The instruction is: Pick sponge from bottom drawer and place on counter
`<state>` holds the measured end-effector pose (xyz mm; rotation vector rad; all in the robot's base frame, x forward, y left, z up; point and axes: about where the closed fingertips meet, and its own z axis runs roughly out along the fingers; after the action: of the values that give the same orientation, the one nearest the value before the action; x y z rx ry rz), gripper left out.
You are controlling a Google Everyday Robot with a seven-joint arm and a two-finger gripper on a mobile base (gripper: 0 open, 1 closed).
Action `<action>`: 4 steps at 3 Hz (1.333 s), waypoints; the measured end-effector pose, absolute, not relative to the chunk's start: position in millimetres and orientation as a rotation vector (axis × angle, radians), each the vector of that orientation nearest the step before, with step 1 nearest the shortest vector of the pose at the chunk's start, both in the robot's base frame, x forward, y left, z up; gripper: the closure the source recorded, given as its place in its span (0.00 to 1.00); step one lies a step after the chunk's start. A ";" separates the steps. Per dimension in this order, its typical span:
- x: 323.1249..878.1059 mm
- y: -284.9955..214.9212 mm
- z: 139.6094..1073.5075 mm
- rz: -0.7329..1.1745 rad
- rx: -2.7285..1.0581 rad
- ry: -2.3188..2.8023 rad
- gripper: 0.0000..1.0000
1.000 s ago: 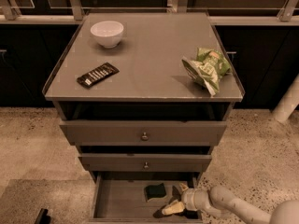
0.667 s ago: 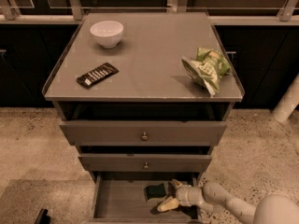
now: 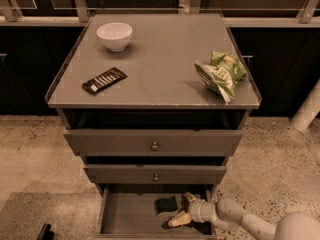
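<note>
Reaching into the bottom drawer from the right, the gripper sits low beneath the desk's front edge, toward the front right corner. Its fingers are spread apart, released, one pale tip toward the drawer's back and the other toward its front. The sponge lies flat on the drawer floor, dark green face up, just left of the gripper, with its right end at the gap between the tips. Whether either tip touches it cannot be told. The drawer is pulled out past the two closed drawers above it. The arm runs off toward the lower right.

On the desk, a white bowl stands near the back left corner. A black wrapper lies flat and slanted near the left edge, closer to the front. A light green bag rests crumpled by the right edge, near the front right corner, well apart from the other two.
</note>
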<state>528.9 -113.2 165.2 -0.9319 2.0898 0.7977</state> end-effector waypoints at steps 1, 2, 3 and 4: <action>531.9 -104.5 153.3 0.767 -0.927 2.083 0.00; 545.5 -82.1 140.2 0.768 -0.942 2.049 0.00; 555.7 -66.6 130.2 0.752 -0.943 2.028 0.00; 558.0 -56.0 118.0 0.729 -0.958 2.032 0.00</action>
<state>558.0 -56.0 118.0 -0.9580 2.0316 0.7293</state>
